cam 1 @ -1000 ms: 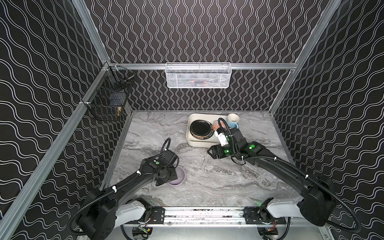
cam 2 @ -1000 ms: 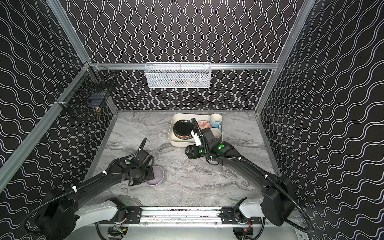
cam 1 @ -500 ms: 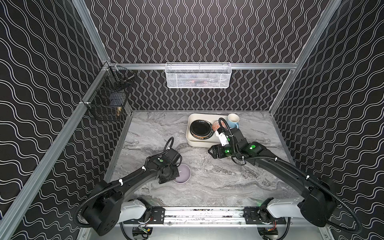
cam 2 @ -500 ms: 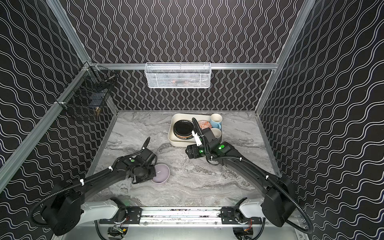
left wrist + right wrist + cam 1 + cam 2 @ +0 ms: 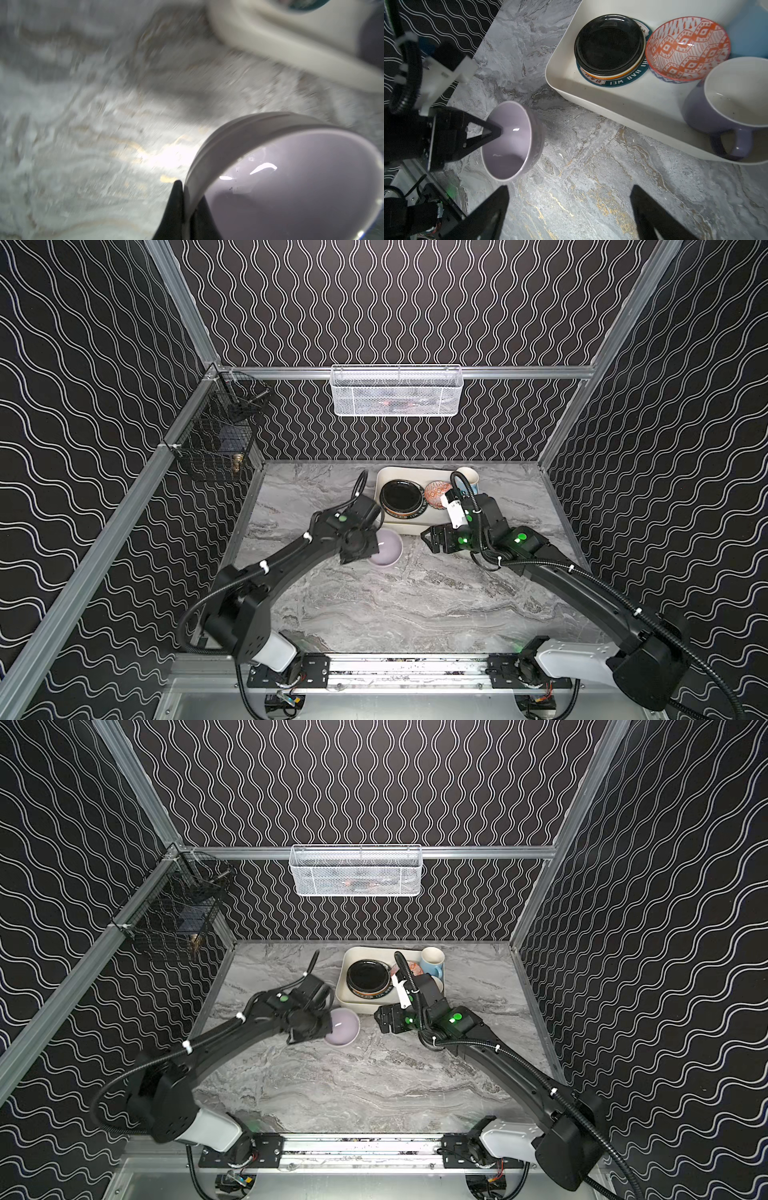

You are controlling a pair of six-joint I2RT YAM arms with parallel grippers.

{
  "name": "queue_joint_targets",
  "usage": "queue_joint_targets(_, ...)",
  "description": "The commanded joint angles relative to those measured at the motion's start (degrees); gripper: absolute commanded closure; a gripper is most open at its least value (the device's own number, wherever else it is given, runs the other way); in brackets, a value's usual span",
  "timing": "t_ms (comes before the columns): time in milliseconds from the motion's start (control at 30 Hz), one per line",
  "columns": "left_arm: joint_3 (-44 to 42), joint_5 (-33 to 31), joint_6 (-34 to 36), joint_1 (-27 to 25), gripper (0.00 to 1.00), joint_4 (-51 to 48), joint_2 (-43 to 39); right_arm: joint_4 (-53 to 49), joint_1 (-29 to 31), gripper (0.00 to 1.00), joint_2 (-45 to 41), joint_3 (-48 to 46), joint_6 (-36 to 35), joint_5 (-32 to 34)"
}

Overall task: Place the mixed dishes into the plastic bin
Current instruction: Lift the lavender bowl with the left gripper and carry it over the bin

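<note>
- Although most of the dishes already lay in the plastic bin (image 5: 388,526), in both top views one lilac bowl (image 5: 388,547) was outside it, just in front of the bin's near left corner, and the left gripper (image 5: 374,548) was clamped on the bowl's rim. The right gripper (image 5: 428,537) hung just beside the bin's near wall with nothing in it. Inside the bin these views showed a plate stack topped by a black plate (image 5: 401,495), one orange-patterned bowl (image 5: 436,491) and one light-blue mug (image 5: 432,965); the right arm hid the rest.
- In the left wrist view, which was blurred, the two fingers (image 5: 176,207) were pinched on the lilac bowl's wall (image 5: 239,143), one outside and one inside. The bin's wall (image 5: 291,47) stood near, beyond the bowl.
- In the right wrist view, the count was clearest: one bin (image 5: 623,97), and in it a stack of plates with the black plate (image 5: 609,42) on top, thin cream and orange edges under it, and a teal lettered rim (image 5: 625,80) at the bottom; how many plates exactly I could not tell. Beside the stack lay one orange-patterned bowl (image 5: 687,48), one lilac mug (image 5: 724,106), and a light-blue shape (image 5: 749,37) at the edge. The right gripper's own fingers (image 5: 652,212) stood wide apart over bare marble.
- By my judgement the lilac bowl was the only dish left to go in; it needed lifting over the bin's wall and setting down.
</note>
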Motion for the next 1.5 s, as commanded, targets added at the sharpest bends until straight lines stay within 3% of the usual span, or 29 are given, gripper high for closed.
queue_joint_targets(0,9.58,0.26,3.47,0.04,1.00,-0.57,5.94,-1.28,-0.52,0.01,-1.30,0.12,1.03,2.57)
queue_joint_targets(267,40.17,2.44,5.99,0.03,1.00,-5.14,27.74,-3.19,-4.12,0.01,-5.99,-1.23,2.48,4.90)
queue_joint_targets(500,58.99,6.83,4.95,0.04,1.00,-5.27,43.19,-5.93,-6.38,0.01,-7.55,-2.46,2.67,4.91)
queue_joint_targets(1267,62.30,10.47,2.47,-0.02,1.00,11.72,51.26,-5.33,-11.71,0.01,-4.78,-5.99,1.35,2.43)
queue_joint_targets(1467,65.53,11.61,1.93,0.06,1.00,11.50,54.46,-5.23,-14.33,0.01,-4.92,-5.84,1.35,1.91)
